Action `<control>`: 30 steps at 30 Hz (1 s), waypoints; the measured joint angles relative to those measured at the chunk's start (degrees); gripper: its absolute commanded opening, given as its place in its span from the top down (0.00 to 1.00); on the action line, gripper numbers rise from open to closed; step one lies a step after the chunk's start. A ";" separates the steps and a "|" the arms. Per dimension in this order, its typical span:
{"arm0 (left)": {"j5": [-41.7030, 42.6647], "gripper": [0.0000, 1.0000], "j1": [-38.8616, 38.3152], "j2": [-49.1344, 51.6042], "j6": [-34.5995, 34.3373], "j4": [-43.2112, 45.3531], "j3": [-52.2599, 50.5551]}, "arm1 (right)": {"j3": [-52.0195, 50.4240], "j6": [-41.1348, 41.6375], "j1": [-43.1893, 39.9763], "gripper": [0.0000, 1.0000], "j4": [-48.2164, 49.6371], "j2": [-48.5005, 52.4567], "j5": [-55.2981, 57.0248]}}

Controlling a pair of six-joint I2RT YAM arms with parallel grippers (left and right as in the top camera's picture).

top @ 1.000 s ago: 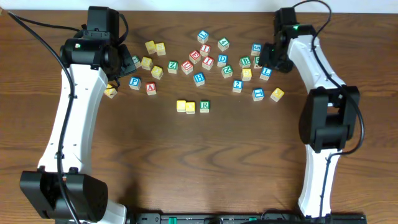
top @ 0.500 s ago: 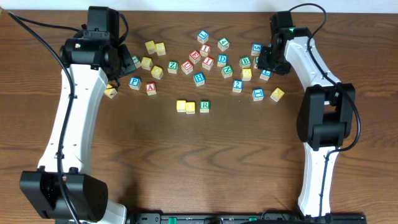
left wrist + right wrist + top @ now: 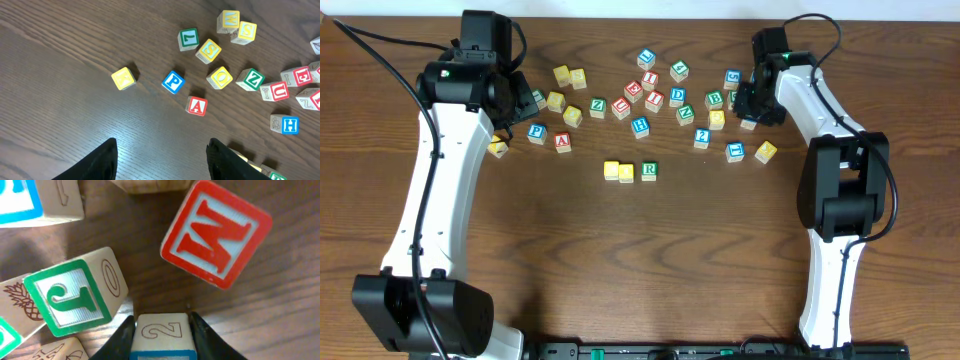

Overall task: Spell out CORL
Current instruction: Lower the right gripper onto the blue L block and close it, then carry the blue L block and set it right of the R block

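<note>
While the left gripper (image 3: 161,155) hangs wide and empty, well apart from the yellow pair (image 3: 611,170) and R cube (image 3: 649,171) lined up centrally, the right gripper (image 3: 162,325) pinches a blue-edged cube (image 3: 162,341), probably L, whose crowding green-lettered neighbour (image 3: 75,297) may snag and twist it loose.

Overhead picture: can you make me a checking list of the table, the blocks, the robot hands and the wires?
Surface: brown wood table.
Job's things: two yellow cubes and green R cube in a row; blue-edged cube, letter hidden, between the right jaws.
Clutter: many letter cubes scattered behind the row, including red A cube, blue P cube.
Grippers: left gripper open, holding nothing; right gripper shut on the blue-edged cube.
Cables: black cable by left arm; second cable by right arm.
Surroundings: white strip beyond the table's back edge.
</note>
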 measured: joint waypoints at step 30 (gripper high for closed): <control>0.02 0.44 0.00 0.00 0.00 0.02 0.00 | -0.63 -9.84 12.07 0.89 -14.34 -14.45 -7.89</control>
